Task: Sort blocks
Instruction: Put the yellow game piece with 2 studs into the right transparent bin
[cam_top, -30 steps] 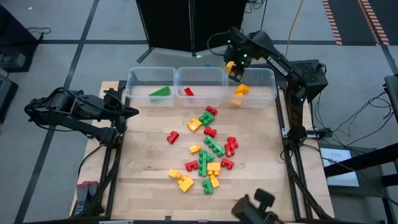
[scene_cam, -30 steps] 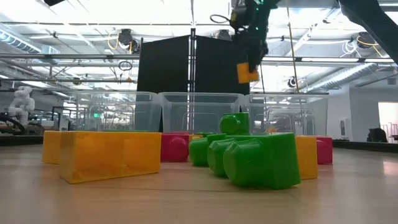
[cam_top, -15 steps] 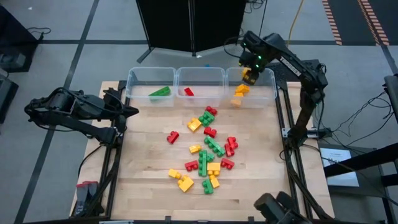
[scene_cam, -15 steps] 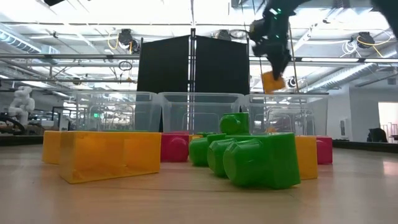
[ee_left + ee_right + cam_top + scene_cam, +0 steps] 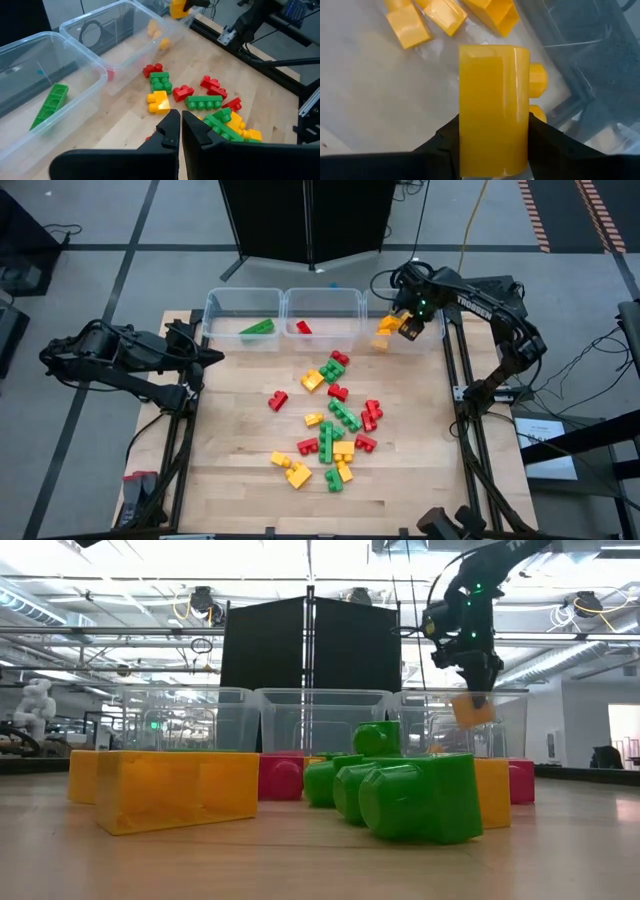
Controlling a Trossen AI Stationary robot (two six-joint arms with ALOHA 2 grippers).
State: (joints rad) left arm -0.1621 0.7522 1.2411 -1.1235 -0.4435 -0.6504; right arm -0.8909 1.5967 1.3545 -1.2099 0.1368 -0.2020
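My right gripper (image 5: 410, 326) hangs over the right clear bin (image 5: 441, 330), shut on a yellow block (image 5: 492, 110); the low view shows that block (image 5: 472, 710) below the fingers, near rim height. Several yellow blocks (image 5: 407, 25) lie on this bin's floor. A green block (image 5: 258, 328) lies in the left bin, a red one (image 5: 303, 327) in the middle bin. Loose red, green and yellow blocks (image 5: 335, 415) lie scattered on the wooden table. My left gripper (image 5: 205, 358) waits shut at the table's left edge, touching nothing. My right gripper pinches the yellow block by two opposite side faces (image 5: 465, 125), one finger (image 5: 442, 145) on each side. The fingers come from above, pointing down. The block is lifted clear, hanging below the fingertips over the bin floor, with its studs (image 5: 537, 80) facing sideways.
Three clear bins stand side by side along the table's far edge: left (image 5: 243, 290), middle (image 5: 322, 290) and right. The loose blocks fill the table's middle, running toward the near edge. Bare wood (image 5: 235, 440) lies to the left of them. Metal frame rails run along both table sides.
My right gripper has carried the yellow block from above the middle bin's right end toward the table's right edge and downward, and it now hangs low over the right bin. It has stayed shut on the block throughout.
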